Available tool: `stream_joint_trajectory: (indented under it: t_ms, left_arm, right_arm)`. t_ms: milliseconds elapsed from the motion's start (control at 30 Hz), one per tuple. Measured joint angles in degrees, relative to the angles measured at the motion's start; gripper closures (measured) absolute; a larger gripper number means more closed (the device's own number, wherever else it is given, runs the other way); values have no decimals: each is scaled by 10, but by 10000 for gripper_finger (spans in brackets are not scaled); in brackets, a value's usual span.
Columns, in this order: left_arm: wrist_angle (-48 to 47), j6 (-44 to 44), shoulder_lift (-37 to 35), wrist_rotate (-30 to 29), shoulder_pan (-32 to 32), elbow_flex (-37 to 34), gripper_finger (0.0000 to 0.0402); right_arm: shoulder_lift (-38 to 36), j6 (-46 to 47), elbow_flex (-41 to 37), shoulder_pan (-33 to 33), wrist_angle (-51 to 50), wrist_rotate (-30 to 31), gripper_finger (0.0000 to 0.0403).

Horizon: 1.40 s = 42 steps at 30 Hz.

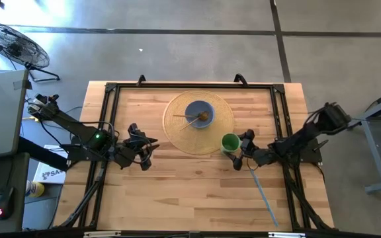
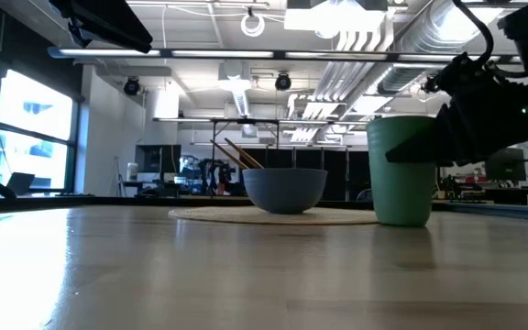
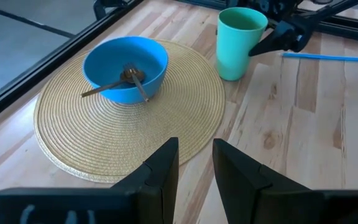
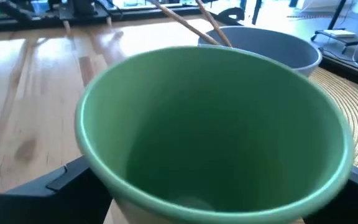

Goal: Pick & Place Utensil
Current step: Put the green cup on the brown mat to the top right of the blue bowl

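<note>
A green cup stands upright on the table at the near right edge of a round woven mat. On the mat sits a blue bowl holding a wooden spoon and a wooden fork. A blue straw lies flat on the table, near right. My right gripper is open, one finger on each side of the cup. My left gripper waits left of the mat, open by a narrow gap, holding nothing. My right gripper comes level from the table's right, its fingers on either side of the cup's wall about halfway up. The cup stands on its base on the table. I cannot tell whether the fingers touch the wall.
A black metal frame runs along the table's left, far and right sides. Bare wood lies between the mat and the near edge. A fan stands on the floor beyond the far left corner.
</note>
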Motion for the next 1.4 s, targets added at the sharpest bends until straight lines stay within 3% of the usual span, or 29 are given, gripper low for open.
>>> stream_joint_trajectory:
  t_ms: [233, 467, 567, 667, 833, 1067, 1400]
  left_arm:
    - [0, 0, 0, -1, 0, 0, 305]
    - [0, 0, 0, -1, 0, 0, 305]
    - [0, 0, 0, -1, 0, 0, 305]
    - [0, 0, 0, -1, 0, 0, 305]
    - [0, 0, 0, -1, 0, 0, 305]
    - [0, 0, 0, -1, 0, 0, 305]
    - [1, 0, 0, 1, 0, 0, 305]
  right_arm:
    - [27, -17, 0, -6, 83, 21, 13]
    - [2, -71, 0, -8, 159, 60, 35]
    - [-24, -107, 0, -32, 165, 108, 36]
    - [-52, -133, 0, -86, 166, 113, 37]
    - [-67, -136, 12, -209, 151, 47, 37]
    - [-61, -143, 95, -373, -9, -71, 37]
    - [69, -137, 181, -501, 17, -160, 38]
